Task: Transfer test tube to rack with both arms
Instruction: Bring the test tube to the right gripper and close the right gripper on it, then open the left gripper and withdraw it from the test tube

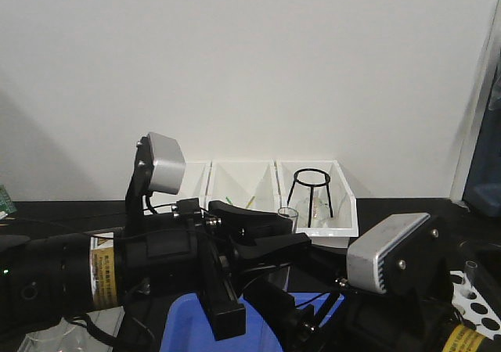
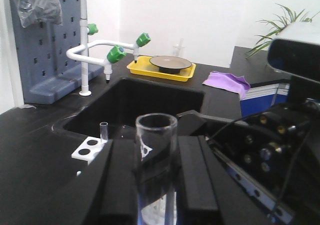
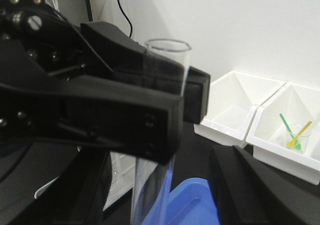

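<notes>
Squarely at centre frame in the left wrist view, the test tube [image 2: 156, 170] stands upright, pinched between the two black fingers [image 2: 192, 177] of the left pincer [image 2: 156, 146]. Its lipped rim rises clear above them. From the right wrist view the same clamp fills the left of the frame, closed on the upper part of the glass. The tube's lower length hangs down at bottom centre.

The right pincer [image 3: 155, 177] is spread wide. One dark finger [image 3: 250, 185] sits at lower right, apart from the tube. A blue container [image 3: 192, 200] lies beneath, at the bottom edge.

At lower left of the left wrist view, the white rack [image 2: 86, 150] rests on the black bench [image 2: 30, 150], beside the sink [image 2: 150, 100]. A second slim tube [image 2: 103, 131] stands upright in one of its holes. Behind the sink are a white tap [image 2: 100, 50] with green nozzles, a yellow tray [image 2: 160, 72] and a purple cloth [image 2: 226, 81].

In the front-facing view, white storage bins [image 1: 243, 181] line the wall at centre, the rightmost holding a black wire stand [image 1: 311, 192]. The rack appears at the lower right corner.
</notes>
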You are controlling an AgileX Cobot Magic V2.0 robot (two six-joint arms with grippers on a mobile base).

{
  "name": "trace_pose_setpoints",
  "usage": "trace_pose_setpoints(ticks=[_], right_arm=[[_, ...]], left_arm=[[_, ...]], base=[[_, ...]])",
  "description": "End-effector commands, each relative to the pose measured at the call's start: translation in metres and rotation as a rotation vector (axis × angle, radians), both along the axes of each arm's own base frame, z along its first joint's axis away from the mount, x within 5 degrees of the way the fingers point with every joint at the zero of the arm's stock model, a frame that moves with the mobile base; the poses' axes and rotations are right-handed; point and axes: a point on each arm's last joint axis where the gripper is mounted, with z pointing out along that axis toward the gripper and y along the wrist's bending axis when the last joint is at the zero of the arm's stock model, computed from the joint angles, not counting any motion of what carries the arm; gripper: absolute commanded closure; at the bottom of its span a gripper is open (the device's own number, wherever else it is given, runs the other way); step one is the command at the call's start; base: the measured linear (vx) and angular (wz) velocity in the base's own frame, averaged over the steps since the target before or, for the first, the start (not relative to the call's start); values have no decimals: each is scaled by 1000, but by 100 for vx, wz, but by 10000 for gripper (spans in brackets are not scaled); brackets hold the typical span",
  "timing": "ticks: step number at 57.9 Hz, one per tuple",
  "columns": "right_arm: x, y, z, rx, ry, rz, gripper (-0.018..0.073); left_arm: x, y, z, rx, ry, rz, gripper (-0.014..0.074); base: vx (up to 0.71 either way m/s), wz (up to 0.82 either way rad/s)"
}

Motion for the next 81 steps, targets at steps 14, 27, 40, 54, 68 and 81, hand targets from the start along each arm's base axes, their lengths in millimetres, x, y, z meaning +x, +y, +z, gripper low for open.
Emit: trace_pose_setpoints(ticks=[14,27,40,54,68,81], right_arm=[[-3,1,27,110,-129,32,223],[-3,2,28,116,-140,34,458],[-3,2,28,116,-139,34,575],[-3,2,28,116,-139,34,573],[-3,2,28,116,-139,34,571],[-3,2,28,115,-138,34,570]], left_arm=[[-8,-2,25,-94,-26,-9,596],[-8,-2,25,-94,-26,-9,596],[-8,-2,25,-97,-18,-10,568],[-8,-2,25,-97,-19,-11,365],[-9,-1,27,-118,-12,-8,94],[-18,15,54,-203,-110,64,53]], base=[[0,0],[0,0],[0,0],[0,0],[0,0],[0,0]])
